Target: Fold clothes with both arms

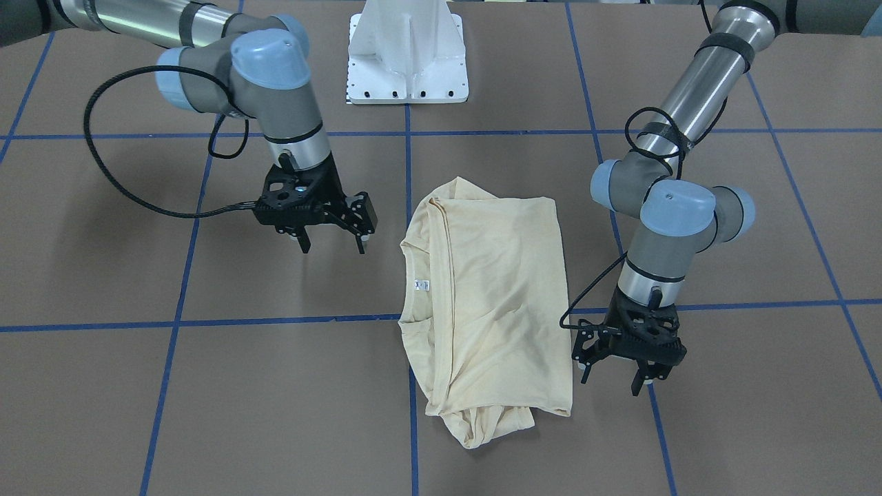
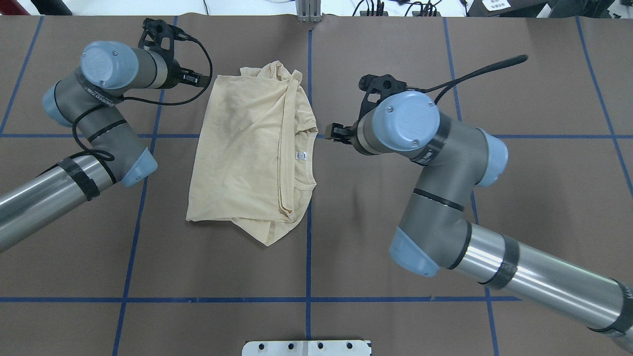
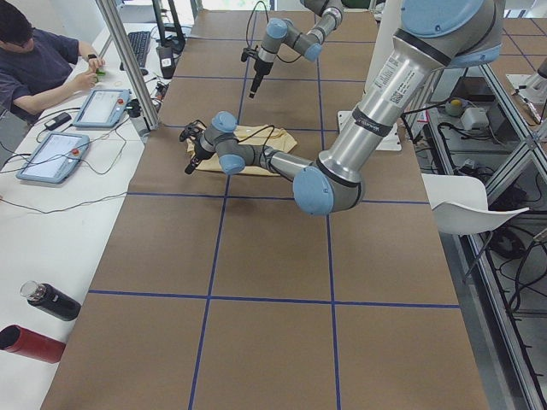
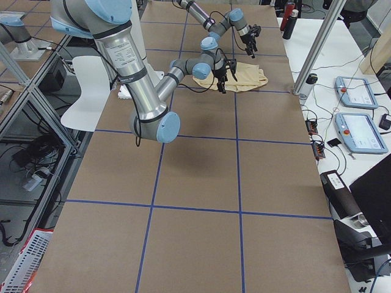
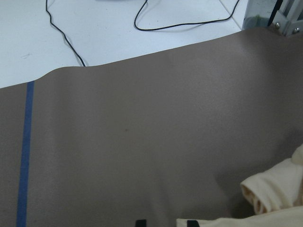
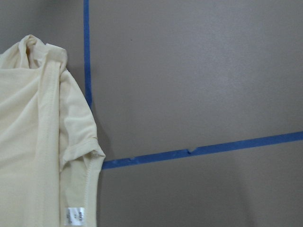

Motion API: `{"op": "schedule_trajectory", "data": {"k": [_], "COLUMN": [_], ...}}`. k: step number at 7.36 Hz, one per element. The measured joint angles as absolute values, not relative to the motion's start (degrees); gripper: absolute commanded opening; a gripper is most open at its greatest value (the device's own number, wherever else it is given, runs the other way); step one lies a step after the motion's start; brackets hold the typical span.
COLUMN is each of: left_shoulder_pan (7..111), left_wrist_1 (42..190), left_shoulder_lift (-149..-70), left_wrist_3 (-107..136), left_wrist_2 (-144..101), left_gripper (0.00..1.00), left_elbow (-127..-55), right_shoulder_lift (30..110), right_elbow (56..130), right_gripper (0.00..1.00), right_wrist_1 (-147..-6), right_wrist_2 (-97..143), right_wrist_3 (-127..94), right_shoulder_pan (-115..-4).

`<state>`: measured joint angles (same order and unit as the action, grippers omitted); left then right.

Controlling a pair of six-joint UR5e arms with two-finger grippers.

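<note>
While folded T-shirt (image 1: 496, 289) lies flat, left tool (image 1: 610, 380) spread beside it, right tool (image 1: 333, 246) spread too.

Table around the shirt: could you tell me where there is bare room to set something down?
Bare table lies between the shirt and the white base. Crowded: right gripper at the shirt's right edge, left gripper at its far left corner.

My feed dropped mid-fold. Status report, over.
Left gripper and right gripper open, empty, either side of the shirt. Shirt partly folded, lying loose on the table. Nothing between grippers and shirt.
</note>
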<state>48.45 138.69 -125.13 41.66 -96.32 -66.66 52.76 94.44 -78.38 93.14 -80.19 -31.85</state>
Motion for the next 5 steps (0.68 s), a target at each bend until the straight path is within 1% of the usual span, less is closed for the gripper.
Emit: {"op": "schedule_trajectory", "data": {"k": [1, 3, 5], "left_shoulder_pan": [48.5, 48.7, 48.8], "left_wrist_1": [138.7, 138.6, 138.5], "left_shoulder_lift": [-124.6, -124.2, -124.2], "left_wrist_3": [41.6, 41.6, 41.7], "left_wrist_2": [-97.0, -99.1, -99.7], "left_gripper": [1.0, 1.0, 1.0], "left_elbow": [-67.6, -68.7, -69.0], "right_shoulder_lift": [49.1, 44.6, 43.8], "right_elbow": [90.4, 85.1, 82.7], "right_gripper": [0.86, 0.56, 0.55], "right_wrist_1": [-79.0, -80.2, -80.3], "right_wrist_2": [91.1, 86.8, 84.7], "right_wrist_3": [-83.9, -88.5, -89.6], "right_shoulder_pan": [-29.9, -25.6, -23.1]}}
